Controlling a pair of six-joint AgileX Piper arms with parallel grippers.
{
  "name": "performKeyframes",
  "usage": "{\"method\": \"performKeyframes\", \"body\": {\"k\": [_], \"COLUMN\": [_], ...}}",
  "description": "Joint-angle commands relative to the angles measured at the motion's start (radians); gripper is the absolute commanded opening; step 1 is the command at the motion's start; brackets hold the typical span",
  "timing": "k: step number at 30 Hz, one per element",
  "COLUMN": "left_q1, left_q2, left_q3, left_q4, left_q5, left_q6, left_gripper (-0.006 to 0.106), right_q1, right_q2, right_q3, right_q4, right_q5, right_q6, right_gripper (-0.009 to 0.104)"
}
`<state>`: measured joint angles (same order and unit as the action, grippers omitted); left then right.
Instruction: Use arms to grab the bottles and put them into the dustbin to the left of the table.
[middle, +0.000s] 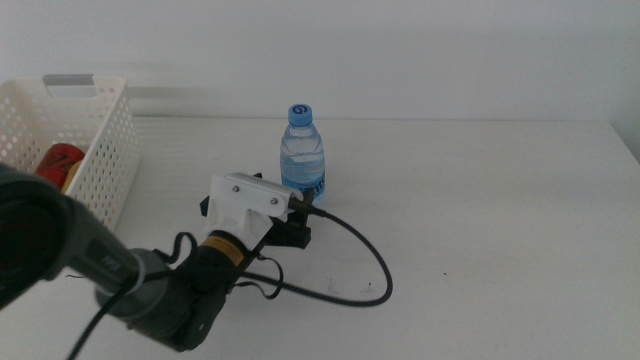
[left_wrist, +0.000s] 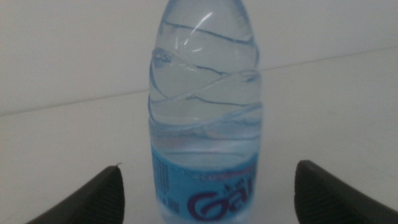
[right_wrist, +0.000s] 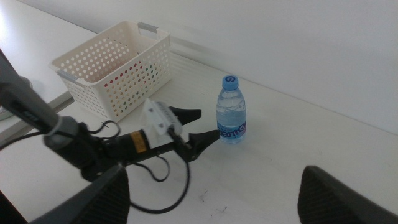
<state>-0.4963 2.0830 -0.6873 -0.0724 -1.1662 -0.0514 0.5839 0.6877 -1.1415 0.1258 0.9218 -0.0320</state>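
Middle view: water bottle (middle: 302, 155) upright at frame centre, left gripper (middle: 290, 222) just below it, jaws wide (bottle lined up between them, probably for side grasp). Basket (middle: 105, 150) upper left, red can (middle: 60, 160) inside. Right gripper (right_wrist: 211, 193) waits, jaws wide.

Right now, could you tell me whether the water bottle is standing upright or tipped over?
Upright. The water bottle stands on its base on the table, blue cap on top, and the open left gripper reaches toward it without closing on it.
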Motion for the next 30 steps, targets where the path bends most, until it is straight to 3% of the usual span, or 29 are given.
{"method": "performKeyframes", "body": {"k": [1,20,24,27,30], "left_q1": [-0.002,-0.001,-0.001,-0.001,-0.001], "left_q2": [0.036,0.211,0.225,0.225,0.225], "left_q3": [-0.052,-0.37,-0.414,-0.429,-0.429], "left_q4": [-0.022,-0.034,-0.034,-0.034,-0.034], "left_q5": [0.005,0.161,0.194,0.229,0.229], "left_q6": [-0.002,0.002,0.09,0.145,0.141], "left_gripper": [0.094,0.094,0.093,0.086,0.071], "right_q1": [0.002,0.002,0.002,0.002,0.002], "right_q2": [0.004,0.004,0.004,0.004,0.004], "right_q3": [-0.008,-0.008,-0.008,-0.008,-0.008], "right_q4": [-0.008,-0.008,-0.008,-0.008,-0.008], "right_q5": [-0.01,-0.01,-0.01,-0.01,-0.01], "right_q6": [-0.001,-0.001,-0.001,-0.001,-0.001], "right_gripper": [0.089,0.089,0.089,0.089,0.089]}}
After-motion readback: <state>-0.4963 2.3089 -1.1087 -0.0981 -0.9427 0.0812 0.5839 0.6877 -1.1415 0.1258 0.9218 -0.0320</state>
